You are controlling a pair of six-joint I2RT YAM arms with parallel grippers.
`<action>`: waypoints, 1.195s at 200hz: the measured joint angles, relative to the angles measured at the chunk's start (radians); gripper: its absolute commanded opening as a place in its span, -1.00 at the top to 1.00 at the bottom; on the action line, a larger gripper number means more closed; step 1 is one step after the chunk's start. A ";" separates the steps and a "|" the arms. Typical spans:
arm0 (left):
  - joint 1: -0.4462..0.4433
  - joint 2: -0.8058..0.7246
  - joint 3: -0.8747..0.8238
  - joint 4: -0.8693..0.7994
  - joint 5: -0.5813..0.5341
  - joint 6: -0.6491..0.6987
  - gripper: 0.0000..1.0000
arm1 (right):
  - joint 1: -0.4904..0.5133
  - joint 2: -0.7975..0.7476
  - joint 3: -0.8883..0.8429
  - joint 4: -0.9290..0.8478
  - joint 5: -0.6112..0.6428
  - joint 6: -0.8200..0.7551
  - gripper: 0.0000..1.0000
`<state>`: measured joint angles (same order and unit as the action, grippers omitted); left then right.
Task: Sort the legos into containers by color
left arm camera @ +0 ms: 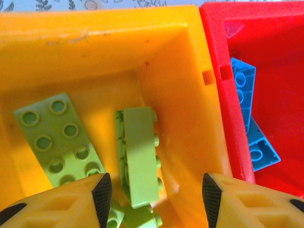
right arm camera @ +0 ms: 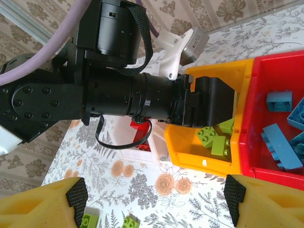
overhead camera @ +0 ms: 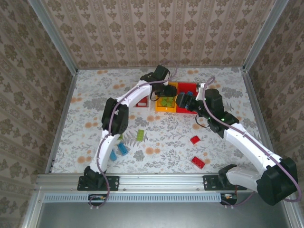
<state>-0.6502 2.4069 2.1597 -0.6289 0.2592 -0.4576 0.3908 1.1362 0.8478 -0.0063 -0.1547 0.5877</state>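
The left fingers (left arm camera: 100,192) are released and spread over the orange-yellow bin (left arm camera: 180,57). A lime green brick (left arm camera: 140,152) lies on edge in that bin, just below and between them. The right fingers (right arm camera: 77,195) hang spread and empty, the red bin (right arm camera: 266,78) with blue bricks (right arm camera: 282,147) ahead to their right.

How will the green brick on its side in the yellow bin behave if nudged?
The green brick rests on its narrow side, so a nudge would probably tip it flat. It looks rigid and glossy, likely light and slippery.
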 measured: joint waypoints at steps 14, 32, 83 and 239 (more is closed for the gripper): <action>-0.001 -0.032 -0.037 0.003 0.000 -0.005 -0.08 | 0.000 0.000 -0.003 0.000 -0.010 -0.002 -0.57; -0.001 -0.098 -0.093 0.014 -0.001 -0.019 -0.03 | 0.012 0.000 -0.003 -0.012 -0.014 -0.026 -0.56; 0.010 -0.486 -0.400 0.097 -0.054 -0.086 0.03 | 0.238 0.066 0.000 -0.105 -0.003 -0.238 -0.53; 0.246 -1.926 -1.255 -0.518 -0.277 -0.197 -0.17 | 0.811 0.871 0.426 -0.155 0.138 -0.327 -0.64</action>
<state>-0.4038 0.4812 0.9047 -1.1465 -0.0177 -0.6544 1.2018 2.0075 1.2743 -0.1612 -0.0166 0.2604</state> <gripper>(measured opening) 0.583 0.823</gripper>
